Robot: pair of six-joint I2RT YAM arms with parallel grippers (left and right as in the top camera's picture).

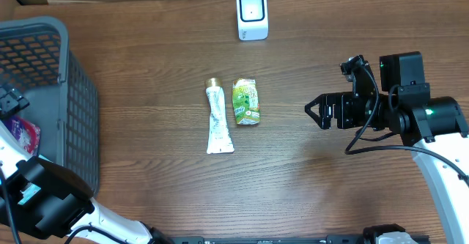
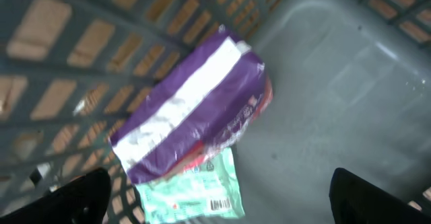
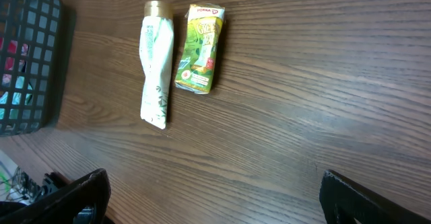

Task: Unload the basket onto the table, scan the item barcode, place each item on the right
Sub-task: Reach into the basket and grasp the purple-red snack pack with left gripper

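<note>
- Left gripper (image 2: 219, 180): I see it spread wide, empty, above the purple pouch (image 2: 195, 103) in the basket (image 2: 350, 83).
- Right gripper (image 3: 212, 183): wide open, empty; green carton (image 3: 200, 47) well apart.

The right gripper (image 1: 312, 112) is black, its arm (image 1: 444, 176) white, its cable (image 1: 375, 146) black.

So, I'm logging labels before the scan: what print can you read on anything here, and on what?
Green carton: brand print too blurred to read.
White tube: green print too small.
Mint packet in the basket: barcode shows, digits unreadable.
Purple pack: small marks, blurred.
Scanner: no text seen.
</note>
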